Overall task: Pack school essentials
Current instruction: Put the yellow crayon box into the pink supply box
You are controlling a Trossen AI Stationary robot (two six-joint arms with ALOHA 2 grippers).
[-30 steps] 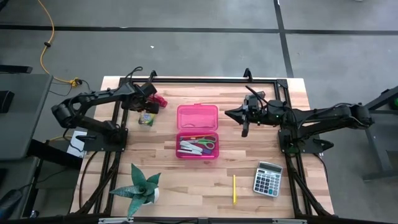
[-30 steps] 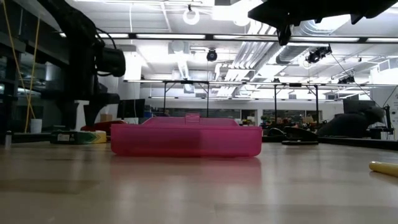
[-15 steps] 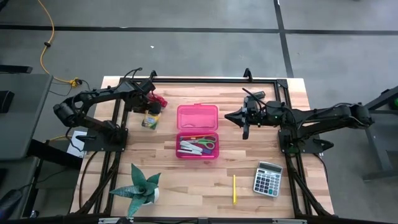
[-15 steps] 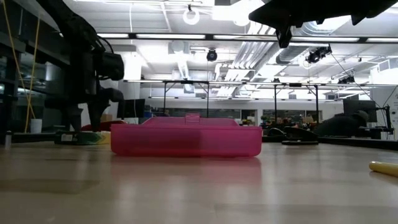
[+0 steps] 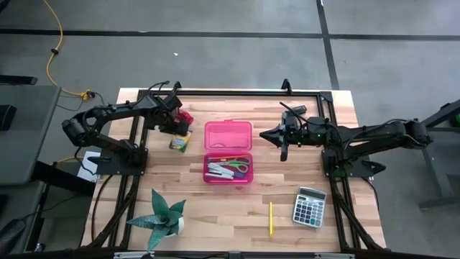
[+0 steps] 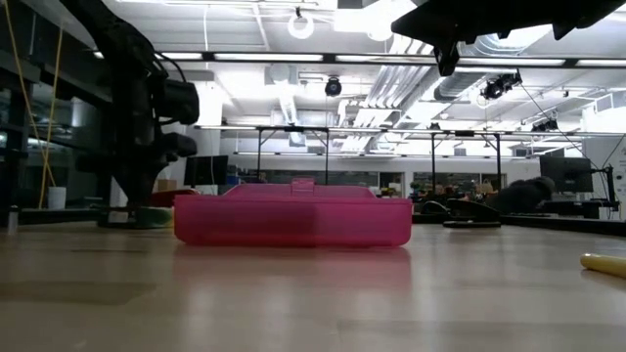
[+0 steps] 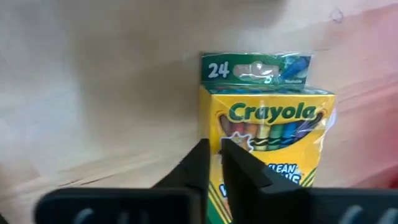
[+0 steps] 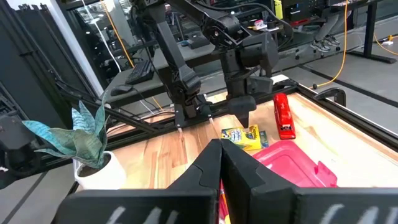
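Left gripper [image 5: 175,131]: upper left, fingers nearly together, at the crayon box [image 5: 180,142]; grip unclear.
Right gripper [image 5: 282,151]: upper right, raised, pressed together, empty.

Crayon boxes: one, crayon box [image 5: 179,142]
Pink cases: one, pink case [image 5: 228,135], lying open
Scissors: one pair, scissors [image 5: 236,165], inside the case
Yellow pencils: one, yellow pencil [image 5: 271,218]
Calculators: one, calculator [image 5: 310,206]
Red staplers: one, red stapler [image 8: 283,115]
Potted plants: one, plant [image 5: 162,216]
Robot arms: two
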